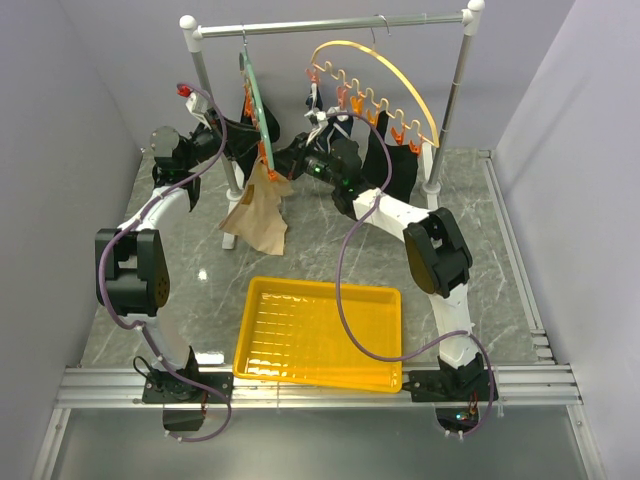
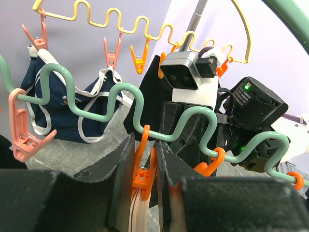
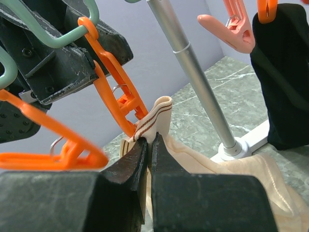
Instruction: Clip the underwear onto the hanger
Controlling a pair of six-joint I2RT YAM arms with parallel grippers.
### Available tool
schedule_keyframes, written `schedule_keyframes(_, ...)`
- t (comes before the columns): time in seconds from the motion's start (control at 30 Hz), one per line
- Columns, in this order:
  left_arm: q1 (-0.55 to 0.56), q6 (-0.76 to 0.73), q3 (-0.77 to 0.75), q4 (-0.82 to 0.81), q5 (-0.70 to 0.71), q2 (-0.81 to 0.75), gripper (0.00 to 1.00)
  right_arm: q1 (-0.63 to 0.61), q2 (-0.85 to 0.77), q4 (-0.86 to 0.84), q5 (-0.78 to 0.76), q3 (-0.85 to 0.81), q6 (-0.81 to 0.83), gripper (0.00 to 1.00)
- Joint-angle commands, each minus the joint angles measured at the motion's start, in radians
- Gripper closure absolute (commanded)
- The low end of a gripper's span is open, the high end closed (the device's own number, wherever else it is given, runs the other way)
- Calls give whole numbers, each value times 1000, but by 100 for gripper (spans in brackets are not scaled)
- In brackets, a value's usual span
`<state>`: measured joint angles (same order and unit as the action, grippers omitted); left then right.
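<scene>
Underwear (image 1: 258,215) hangs under the green hanger (image 2: 120,94), top edge up at the clips. Right gripper (image 3: 150,143) is clenched on the striped waistband (image 3: 155,118), holding it at the mouth of an orange clip (image 2: 143,179). Left gripper (image 2: 146,154) appears to squeeze that clip's handles. To do this well, keep the clip pressed wide, feed the band deep between its teeth, and let it bite before the right fingers loosen. Long axis is vertical: waistband up, body draping toward the table (image 1: 480,260).
</scene>
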<state>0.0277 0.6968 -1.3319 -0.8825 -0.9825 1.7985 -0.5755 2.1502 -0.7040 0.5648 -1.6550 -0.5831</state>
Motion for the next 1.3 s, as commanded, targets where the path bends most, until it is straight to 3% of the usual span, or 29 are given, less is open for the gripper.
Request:
schedule_keyframes(0.0, 1, 23, -35, -30, -33, 19, 100, 9, -6, -58, 18, -5, -15, 100)
schedule_keyframes(1.27, 1, 18, -32, -46, -24, 25, 100, -9, 5, 57, -3, -84, -43, 100)
